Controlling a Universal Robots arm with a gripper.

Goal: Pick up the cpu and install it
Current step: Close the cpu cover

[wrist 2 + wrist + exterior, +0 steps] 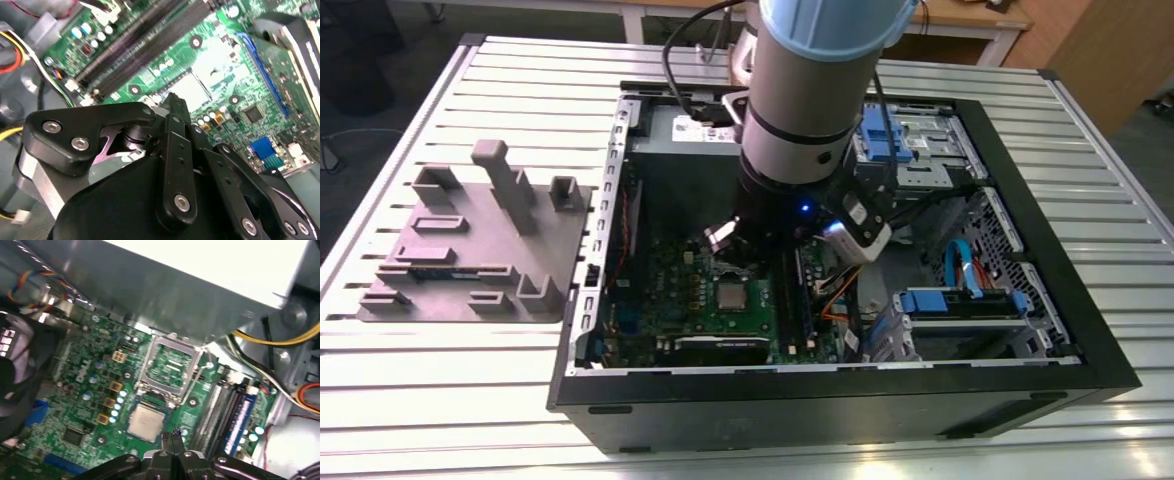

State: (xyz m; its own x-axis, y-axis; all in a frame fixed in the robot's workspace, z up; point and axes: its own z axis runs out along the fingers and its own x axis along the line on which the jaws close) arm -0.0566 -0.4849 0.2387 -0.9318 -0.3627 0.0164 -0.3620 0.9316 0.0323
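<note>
Exterior view: an open computer case (1067, 340) lies on a slatted metal table (440, 400), with a grey moulded fixture (480, 240) on the table toward the exterior view's left. The arm (807, 110) reaches down into the case above the green motherboard (674, 270). The cpu (736, 295), a small silver-grey square, lies flat on the board just below the arm's end; the gripper itself is hidden behind the wrist here.

First wrist view: the cpu (146, 422) sits seated in its socket, with the hinged metal retention frame (170, 367) swung up and open just beside it. The gripper (172, 437) hangs near the chip's edge, its two black fingertips pressed together with nothing between them. The memory slots (225, 412) run alongside.

Second wrist view: the gripper (172, 102) is seen from behind its black linkage, fingertips meeting above the board; the cpu (192, 90) appears as a glare-washed pale square beyond the tips, not touched.
</note>
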